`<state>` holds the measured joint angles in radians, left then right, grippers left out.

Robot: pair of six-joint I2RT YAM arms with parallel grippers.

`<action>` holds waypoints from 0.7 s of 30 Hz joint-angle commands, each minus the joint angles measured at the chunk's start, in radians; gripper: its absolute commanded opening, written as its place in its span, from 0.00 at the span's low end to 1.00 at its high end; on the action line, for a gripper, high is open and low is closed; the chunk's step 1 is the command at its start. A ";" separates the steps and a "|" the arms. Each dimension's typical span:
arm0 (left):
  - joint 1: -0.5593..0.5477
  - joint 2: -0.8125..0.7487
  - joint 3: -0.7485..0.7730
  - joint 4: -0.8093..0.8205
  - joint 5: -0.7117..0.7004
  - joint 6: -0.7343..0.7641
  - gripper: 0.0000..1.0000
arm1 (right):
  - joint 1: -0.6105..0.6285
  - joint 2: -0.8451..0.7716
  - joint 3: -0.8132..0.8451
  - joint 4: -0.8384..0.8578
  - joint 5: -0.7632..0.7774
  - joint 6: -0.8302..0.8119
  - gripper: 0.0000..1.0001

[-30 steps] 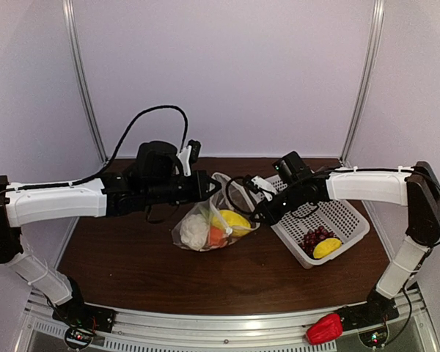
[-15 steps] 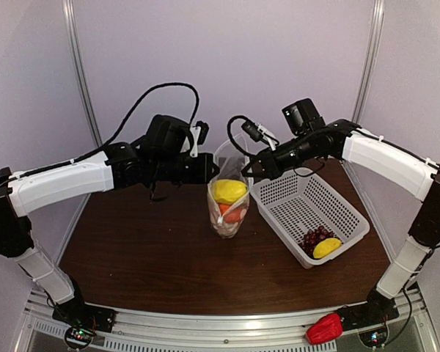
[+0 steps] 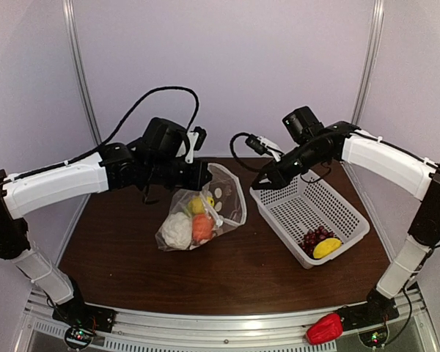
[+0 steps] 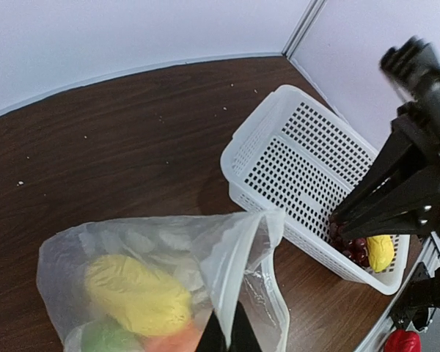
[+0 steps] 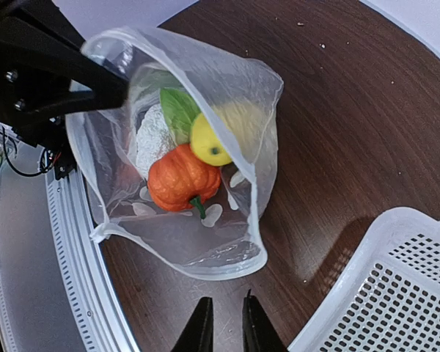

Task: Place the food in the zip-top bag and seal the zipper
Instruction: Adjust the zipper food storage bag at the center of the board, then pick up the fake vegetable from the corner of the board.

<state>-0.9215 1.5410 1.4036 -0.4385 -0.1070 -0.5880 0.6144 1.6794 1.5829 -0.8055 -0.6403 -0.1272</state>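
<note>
Overhead, the left gripper (image 3: 204, 176) pinches the mouth edge of the zip-top bag (image 3: 224, 209), which hangs above the bench (image 3: 125, 257) holding a cauliflower (image 3: 177, 229), pumpkin (image 3: 202, 227) and yellow piece (image 3: 198, 204). The right gripper (image 3: 262, 185), its jaws slightly apart and empty, hovers at the white basket (image 3: 319, 209) containing a grape bunch (image 3: 313, 238).

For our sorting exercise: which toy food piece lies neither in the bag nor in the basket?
The red pepper, lying alone on the metal rail in front of the table.
</note>
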 commanded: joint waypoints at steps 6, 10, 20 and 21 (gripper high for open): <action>0.012 0.055 0.021 0.034 0.040 0.024 0.00 | -0.008 -0.186 -0.102 -0.249 -0.091 -0.356 0.45; 0.013 0.070 0.019 0.036 0.049 0.024 0.00 | -0.006 -0.379 -0.290 -0.365 -0.030 -0.682 0.86; 0.025 0.081 0.004 0.034 0.018 0.020 0.00 | 0.076 -0.575 -0.571 -0.598 0.042 -0.978 1.00; 0.027 0.081 0.003 0.029 0.013 0.020 0.00 | 0.096 -0.575 -0.591 -0.596 0.063 -0.972 1.00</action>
<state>-0.9115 1.6123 1.4040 -0.4347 -0.0723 -0.5812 0.6636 1.1107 1.0584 -1.2846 -0.6285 -0.9703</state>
